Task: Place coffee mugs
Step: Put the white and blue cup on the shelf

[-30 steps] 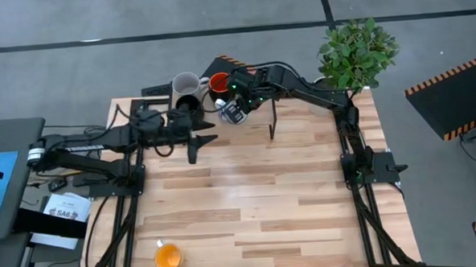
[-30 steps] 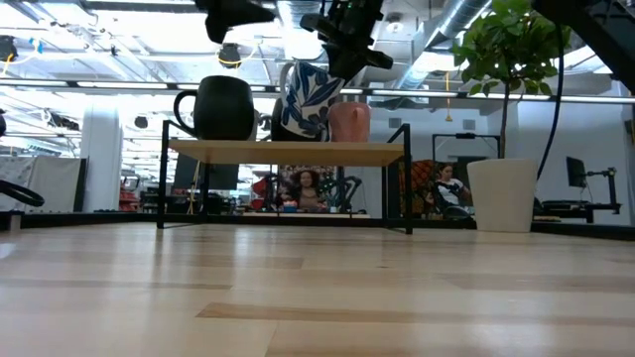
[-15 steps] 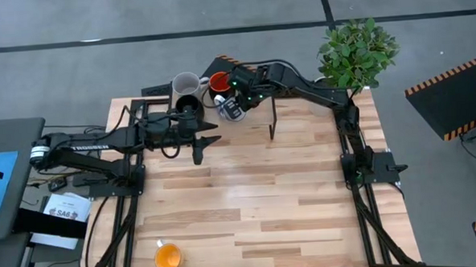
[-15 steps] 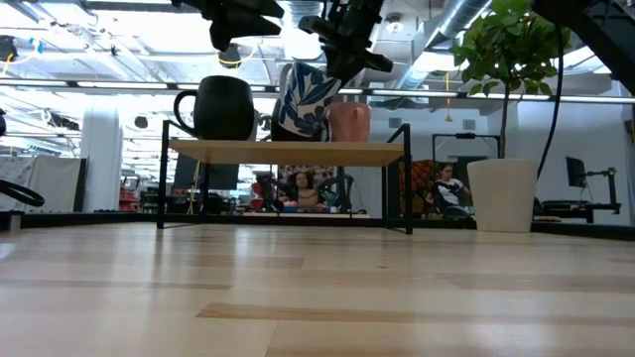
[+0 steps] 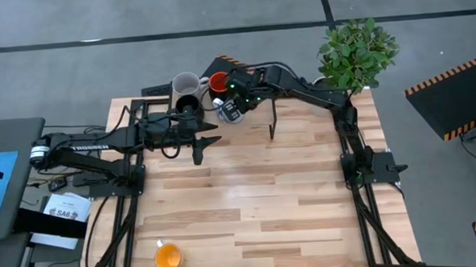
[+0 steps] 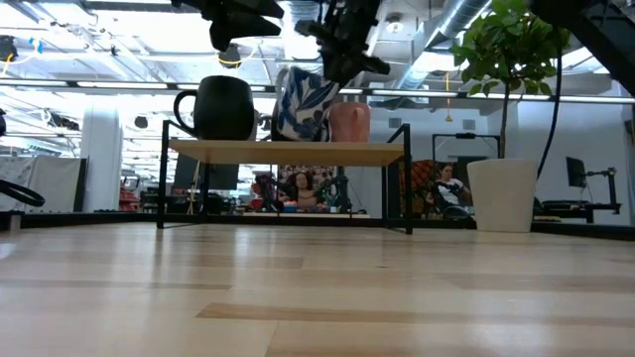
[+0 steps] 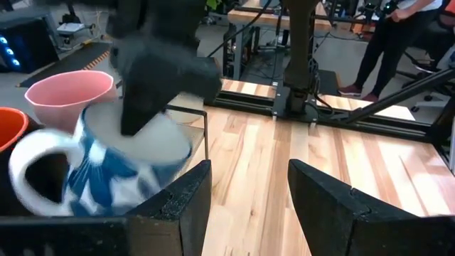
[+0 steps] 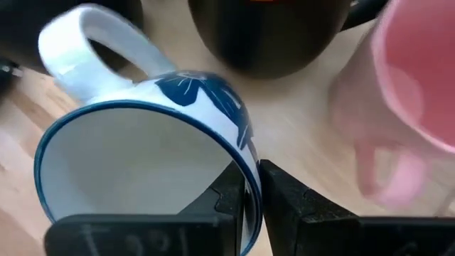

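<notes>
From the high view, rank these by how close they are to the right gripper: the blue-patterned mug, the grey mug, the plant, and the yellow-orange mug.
1. Blue-patterned mug: pinched by its rim in the right gripper, over the rack.
2. Grey mug: on the rack's left part, toward the left arm.
3. Plant: at the table's far right corner.
4. Yellow-orange mug: alone by the near left edge.

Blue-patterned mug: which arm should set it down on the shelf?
Right. The right gripper already pinches the rim of the blue-patterned mug, tilted on the shelf between the black mug and pink mug. The left gripper is open, empty, alongside.
</notes>
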